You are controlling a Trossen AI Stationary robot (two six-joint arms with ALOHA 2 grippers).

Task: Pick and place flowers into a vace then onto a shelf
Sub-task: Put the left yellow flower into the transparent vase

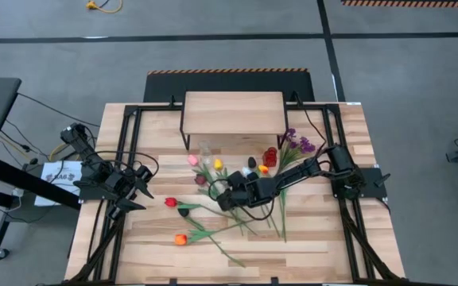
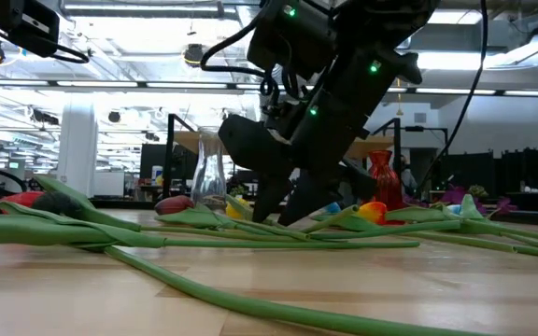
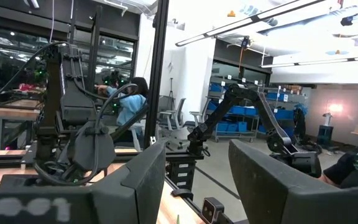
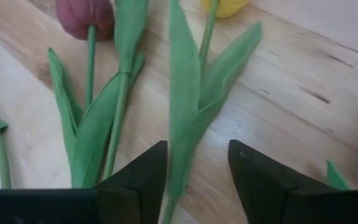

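Note:
Several tulips [image 1: 213, 218] lie loose on the wood tabletop, heads toward the far side or the left: a yellow one [image 4: 225, 6], a dark red one [image 4: 86, 15], an orange one [image 1: 180, 239] and a red one [image 1: 170, 202]. Purple sprigs [image 1: 299, 144] lie at the far right. A clear glass vase [image 1: 205, 151] stands in front of the shelf [image 1: 233, 111]. My right gripper [image 4: 197, 155] is low over the table's middle, slanting down and open, with one finger on each side of the yellow tulip's long leaf [image 4: 184, 106]. My left gripper [image 3: 197, 168] waits open at the left edge.
Black frame rails [image 1: 130, 143] run along both sides of the table. A red vase [image 1: 270, 155] and a small blue-and-yellow piece [image 1: 258, 167] lie right of the clear vase. Bare wood [image 1: 316, 246] lies along the near right. People and other arms show beyond the table.

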